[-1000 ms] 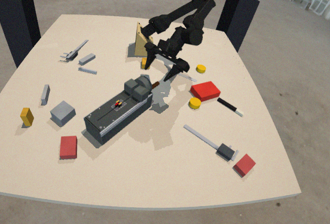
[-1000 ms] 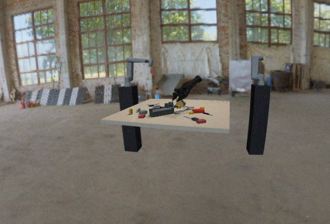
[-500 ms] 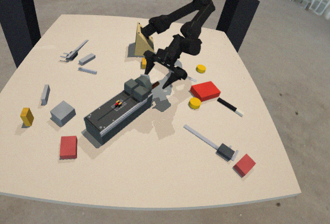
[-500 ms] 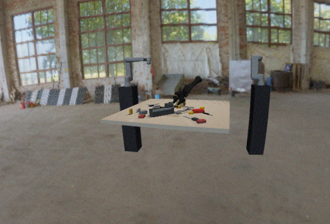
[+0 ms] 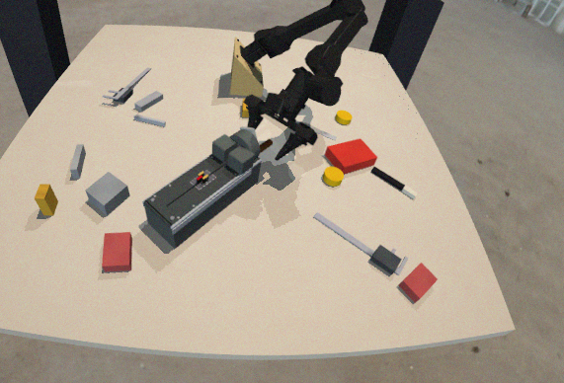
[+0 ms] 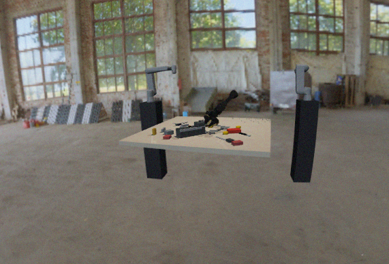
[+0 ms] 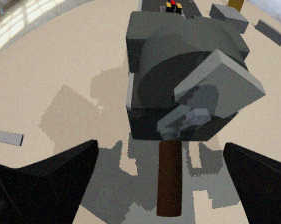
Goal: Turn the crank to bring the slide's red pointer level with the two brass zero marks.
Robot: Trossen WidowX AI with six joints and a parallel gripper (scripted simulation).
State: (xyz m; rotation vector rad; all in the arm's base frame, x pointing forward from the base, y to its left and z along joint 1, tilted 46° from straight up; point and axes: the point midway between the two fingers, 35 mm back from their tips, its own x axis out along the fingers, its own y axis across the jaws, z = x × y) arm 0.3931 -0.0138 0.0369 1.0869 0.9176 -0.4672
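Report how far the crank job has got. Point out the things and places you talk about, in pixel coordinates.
Done: the open pincer (image 5: 277, 144) (image 7: 164, 148) is at the crank end, its fingers either side of the brown handle (image 5: 266, 146) (image 7: 169, 180).
In hand: nothing gripped; lining up on the handle, it seems.
Left: grasp, turn until the red pointer (image 5: 200, 178) (image 7: 172, 3) is level with the brass marks, if it isn't already (too small to tell), release.

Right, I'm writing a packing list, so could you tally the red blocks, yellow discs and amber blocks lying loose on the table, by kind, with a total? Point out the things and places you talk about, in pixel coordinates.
Red blocks (image 5: 352, 153) (image 5: 117, 251) (image 5: 418, 281) (image 6: 234, 130) (image 6: 167, 137) (image 6: 237, 143): 3
Yellow discs (image 5: 343, 116) (image 5: 333, 176) (image 6: 238, 127) (image 6: 225, 133): 2
Amber blocks (image 5: 46, 199) (image 5: 245, 110) (image 6: 154, 131) (image 7: 235, 4): 2, one partly hidden by the gripper (image 5: 267, 143) (image 7: 164, 148)
Total: 7
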